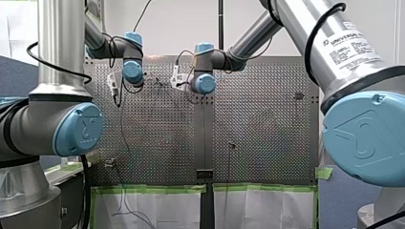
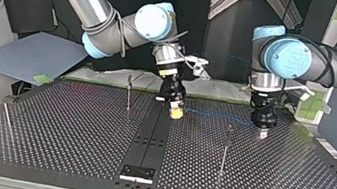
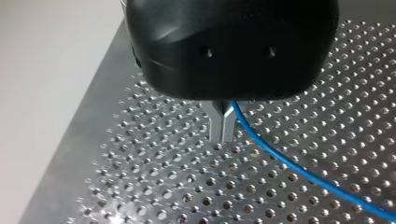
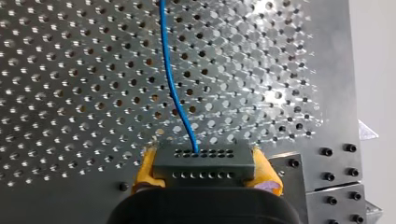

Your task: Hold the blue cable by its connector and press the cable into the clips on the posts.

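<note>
In the top view, the near post (image 2: 224, 151) stands free; the blue cable (image 2: 206, 113) passes behind it, in no clip yet, I think. Farther, my right gripper (image 2: 176, 111) clamps the connector (image 4: 204, 161) to steer the cable. My left gripper (image 3: 223, 133), fingers together, seems to pinch it to keep it stretched.

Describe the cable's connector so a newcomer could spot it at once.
On the perforated table, find my right gripper near the dark centre strip. The connector is the dark grey block between its yellow pads; it alone has rows of small holes and the blue cable running out of it.
</note>
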Robot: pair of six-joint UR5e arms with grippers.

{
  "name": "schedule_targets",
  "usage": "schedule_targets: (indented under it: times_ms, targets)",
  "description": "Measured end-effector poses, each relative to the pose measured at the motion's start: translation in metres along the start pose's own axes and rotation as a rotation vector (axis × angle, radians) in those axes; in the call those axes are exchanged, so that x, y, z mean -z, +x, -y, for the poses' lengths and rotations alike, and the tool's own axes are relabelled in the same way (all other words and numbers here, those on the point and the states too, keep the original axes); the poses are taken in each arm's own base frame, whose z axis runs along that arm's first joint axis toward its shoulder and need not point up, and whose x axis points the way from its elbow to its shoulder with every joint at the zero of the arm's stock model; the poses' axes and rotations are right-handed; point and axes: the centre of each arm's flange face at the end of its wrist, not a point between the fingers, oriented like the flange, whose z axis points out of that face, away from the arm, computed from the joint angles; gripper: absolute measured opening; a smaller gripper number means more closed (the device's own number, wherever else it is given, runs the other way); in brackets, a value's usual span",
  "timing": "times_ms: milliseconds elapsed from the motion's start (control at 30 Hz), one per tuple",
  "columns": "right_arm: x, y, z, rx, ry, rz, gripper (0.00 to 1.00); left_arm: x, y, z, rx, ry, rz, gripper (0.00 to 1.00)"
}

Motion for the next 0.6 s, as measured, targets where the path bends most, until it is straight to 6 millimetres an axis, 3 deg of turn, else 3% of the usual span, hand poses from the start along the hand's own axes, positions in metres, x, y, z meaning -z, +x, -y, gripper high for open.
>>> schedule_targets:
  times_ms: [133, 467, 600]
  targets:
    - [-0.004, 0.004, -0.003, -0.003, -0.002, -0.007, 0.00, -0.003, 0.002, 0.000, 0.005, 0.001, -0.001, 0.00]
    - [-0.017, -0.013, -0.004, -0.002, 0.014, 0.016, 0.00, -0.012, -0.004, 0.001, 0.046, 0.032, 0.026, 0.00]
    - [-0.024, -0.009, -0.003, -0.003, 0.016, 0.009, 0.00, -0.015, -0.009, 0.003, 0.057, 0.039, 0.037, 0.00]
